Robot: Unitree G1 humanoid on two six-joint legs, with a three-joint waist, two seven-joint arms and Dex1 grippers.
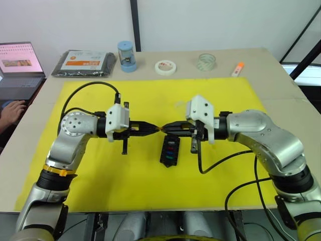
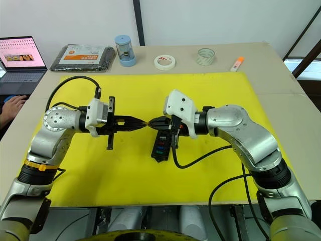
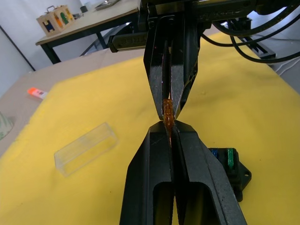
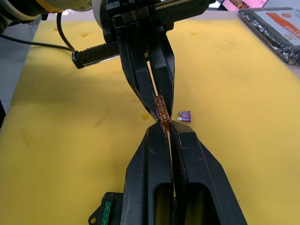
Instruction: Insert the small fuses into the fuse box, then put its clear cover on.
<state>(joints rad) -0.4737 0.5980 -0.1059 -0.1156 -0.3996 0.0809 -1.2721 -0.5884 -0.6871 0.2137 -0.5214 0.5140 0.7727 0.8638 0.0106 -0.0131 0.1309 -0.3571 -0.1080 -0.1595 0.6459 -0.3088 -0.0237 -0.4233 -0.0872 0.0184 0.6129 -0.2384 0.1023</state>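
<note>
- The two grippers meet tip to tip above the yellow mat [image 1: 100, 170], with an amber fuse [image 3: 167, 112] pinched between them. It looks like a hand-over or a re-grip in mid-air.
- The left gripper [image 1: 153, 128] has its fingers closed down to a sliver on one end of the amber fuse; the right gripper [image 1: 167, 127] is closed just as tight on the other end. Which of the two carries the load I cannot tell.
- The fuse box [image 1: 169, 150] lies on the mat just near of the meeting tips, slightly to the right, with blue, red and green fuses already seated in its slots.
- A purple-grey fuse [image 4: 185, 116] lies loose on the mat near the grippers.
- The clear cover [image 3: 86, 148] rests on the mat apart from the box, not yet fitted.
- The fuse is surely feather-light, hard and slick plastic: a skewed squeeze could flick it away. Best held flat across the coloured body, blades left free for the slot.
- The cover should be stiff but thin, and hard to see; grip its long sides.
</note>
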